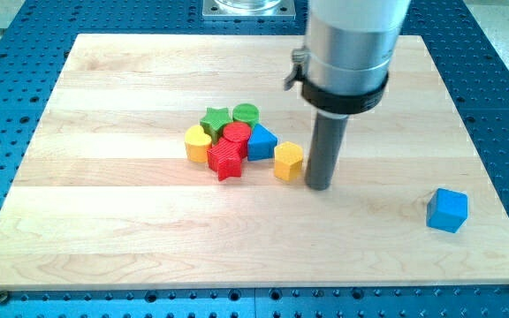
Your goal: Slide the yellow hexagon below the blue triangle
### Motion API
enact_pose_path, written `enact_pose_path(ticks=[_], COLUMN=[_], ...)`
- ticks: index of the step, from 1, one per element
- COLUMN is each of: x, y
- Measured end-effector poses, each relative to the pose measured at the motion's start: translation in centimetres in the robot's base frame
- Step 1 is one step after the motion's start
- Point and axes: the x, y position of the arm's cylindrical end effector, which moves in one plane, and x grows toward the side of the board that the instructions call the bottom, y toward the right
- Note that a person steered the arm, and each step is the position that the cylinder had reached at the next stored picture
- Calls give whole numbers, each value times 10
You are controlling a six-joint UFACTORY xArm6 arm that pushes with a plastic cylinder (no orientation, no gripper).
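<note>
Eight blocks sit on a pale wooden board (104,230), which lies on a blue perforated table (502,53). Nearest the view's bottom is a blue cube (447,210), alone at the view's right and well apart from everything else. Next up is the rod's tip (318,186), resting on the board just to the view's right of the yellow hexagon (288,161); tip and hexagon look touching or nearly so, contact can't be confirmed. No claw on this arm, only a straight dark rod (321,150), so spread or pressed together does not apply and cannot be told. The yellow hexagon stands at the right edge of the cluster, just beside the blue triangle (262,141), to the triangle's lower right in the view. A red star (226,159) sits at the cluster's front, left of the hexagon, touching a red cylinder (236,134) behind it. A yellow heart-like block (198,143) is at the cluster's left, against the red star. Farther back, a green star (216,119) and a green cylinder (246,114) sit side by side at the cluster's top. Above the rod, a wide grey cylindrical housing (350,44) with a black collar (343,95) runs out of the view's top. A metal plate (246,9) shows at the top edge behind the board.
</note>
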Motion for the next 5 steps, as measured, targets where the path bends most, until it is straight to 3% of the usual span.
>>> enact_pose_path(ticks=[1, 2, 4, 5], x=[-3, 5, -24, 58], y=[-37, -35, 206, 246])
